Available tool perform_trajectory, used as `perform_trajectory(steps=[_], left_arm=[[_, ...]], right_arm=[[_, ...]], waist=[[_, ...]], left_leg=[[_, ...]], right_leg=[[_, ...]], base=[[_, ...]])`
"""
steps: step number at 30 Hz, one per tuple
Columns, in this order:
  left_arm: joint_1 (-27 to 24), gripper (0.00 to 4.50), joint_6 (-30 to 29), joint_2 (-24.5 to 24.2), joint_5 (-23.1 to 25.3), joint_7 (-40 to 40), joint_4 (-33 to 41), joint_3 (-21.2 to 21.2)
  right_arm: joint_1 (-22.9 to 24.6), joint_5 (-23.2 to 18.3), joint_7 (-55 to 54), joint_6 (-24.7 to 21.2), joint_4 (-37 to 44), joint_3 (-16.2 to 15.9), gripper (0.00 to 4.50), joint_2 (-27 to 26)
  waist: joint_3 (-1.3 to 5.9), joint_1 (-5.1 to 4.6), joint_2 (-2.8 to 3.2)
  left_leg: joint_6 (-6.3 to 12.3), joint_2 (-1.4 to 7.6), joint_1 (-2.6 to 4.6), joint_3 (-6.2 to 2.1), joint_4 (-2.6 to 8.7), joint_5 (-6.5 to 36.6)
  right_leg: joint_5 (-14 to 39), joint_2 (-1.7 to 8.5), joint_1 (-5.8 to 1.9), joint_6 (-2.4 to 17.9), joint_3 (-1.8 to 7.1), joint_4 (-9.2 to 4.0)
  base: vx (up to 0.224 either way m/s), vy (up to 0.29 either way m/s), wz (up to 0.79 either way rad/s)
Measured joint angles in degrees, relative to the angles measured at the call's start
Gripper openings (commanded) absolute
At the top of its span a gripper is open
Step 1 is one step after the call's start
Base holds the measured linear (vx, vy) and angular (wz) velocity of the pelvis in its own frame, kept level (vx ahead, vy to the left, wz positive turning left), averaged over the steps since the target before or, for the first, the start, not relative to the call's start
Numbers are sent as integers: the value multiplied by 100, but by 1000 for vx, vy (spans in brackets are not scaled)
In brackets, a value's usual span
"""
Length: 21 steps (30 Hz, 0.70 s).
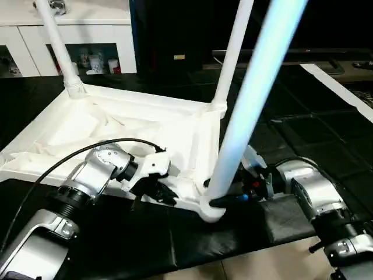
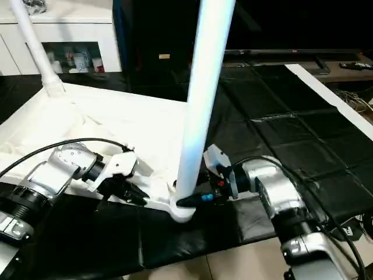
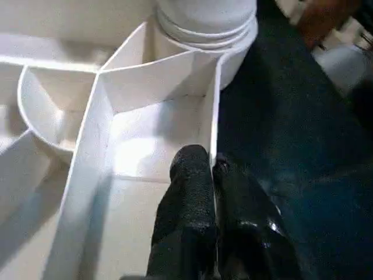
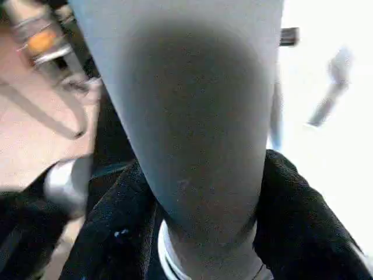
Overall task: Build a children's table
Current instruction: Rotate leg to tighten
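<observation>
White glass-door cabinet [image 1: 70, 49] behind a table covered with a black sheet.

Both forearms are silver metal with black rings; a black cable [image 1: 70, 156] runs behind the left gripper [image 1: 160, 189], whose fingers are black.

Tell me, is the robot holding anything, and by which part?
Yes. The right pincer clasps the near leg just above its socket; the left pincer pinches the near rim of the upturned tabletop.
</observation>
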<state>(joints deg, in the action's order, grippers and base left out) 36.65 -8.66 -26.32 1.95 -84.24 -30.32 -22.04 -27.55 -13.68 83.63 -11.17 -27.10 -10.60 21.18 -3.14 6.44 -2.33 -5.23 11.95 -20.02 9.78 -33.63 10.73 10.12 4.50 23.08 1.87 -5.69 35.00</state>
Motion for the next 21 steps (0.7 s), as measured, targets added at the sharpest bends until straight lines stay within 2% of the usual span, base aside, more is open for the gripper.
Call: perform_trajectory(steps=[3, 4, 8, 13, 16, 19, 20, 21], left_arm=[[35, 0, -350, 150, 104, 694, -124, 238], [84, 0, -549, 262, 189, 1025, -161, 324], [227, 0, -1358, 843, 234, 2076, -282, 593], [389, 0, -1906, 1283, 264, 3055, -413, 866], [424, 0, -2021, 1451, 312, 3394, -437, 943], [430, 0, -2049, 1505, 346, 3497, -436, 977], [432, 0, -2049, 1505, 347, 3498, -436, 975], [432, 0, -2049, 1505, 348, 3495, -436, 974]], right_arm=[[0, 103, -1123, -117, -133, 358, 206, -365], [-34, 120, -1687, -147, -237, 527, 204, -551], [-347, 363, -3261, -293, -554, 864, 201, -949], [-798, 676, -4965, -436, -931, 1080, 199, -1552], [-995, 802, -5636, -447, -1105, 1162, 199, -1797], [-1047, 905, -5809, -435, -1148, 1189, 199, -1867], [-1045, 908, -5809, -424, -1150, 1189, 252, -1867], [-1040, 909, -5806, -402, -1151, 1189, 252, -1867]], waist=[[2, -104, 2], [2, -172, 2], [3, -320, 4], [10, -363, 11], [10, -376, 11], [10, -376, 11], [10, -377, 11], [9, -377, 12]], left_leg=[[-4, -1, 15, -1, -2, -2], [-9, -2, 16, -2, -3, -5], [-9, -7, 17, -10, -8, -5], [-10, -4, 18, -13, 5, -5], [-10, -4, 12, -11, 9, -4], [-9, -5, 9, -10, 10, -3], [-9, -5, 9, -10, 10, -3], [-9, -5, 9, -10, 10, -3]], right_leg=[[-6, -1, -7, 2, 2, 5], [-6, -1, -4, 1, 2, 4], [-7, -1, -3, 1, 2, -4], [-8, -7, 0, 0, 0, 1], [-7, -8, 3, 0, 1, -2], [-7, -8, 4, 0, 1, -5], [-7, -8, 4, -1, 1, -6], [-7, -8, 4, -1, 2, -6]], base=[[0, 0, 0], [0, 0, 0], [0, 0, 0], [0, 0, 0], [0, 0, 0], [0, 0, 0], [0, 0, 0], [0, 0, 0]])
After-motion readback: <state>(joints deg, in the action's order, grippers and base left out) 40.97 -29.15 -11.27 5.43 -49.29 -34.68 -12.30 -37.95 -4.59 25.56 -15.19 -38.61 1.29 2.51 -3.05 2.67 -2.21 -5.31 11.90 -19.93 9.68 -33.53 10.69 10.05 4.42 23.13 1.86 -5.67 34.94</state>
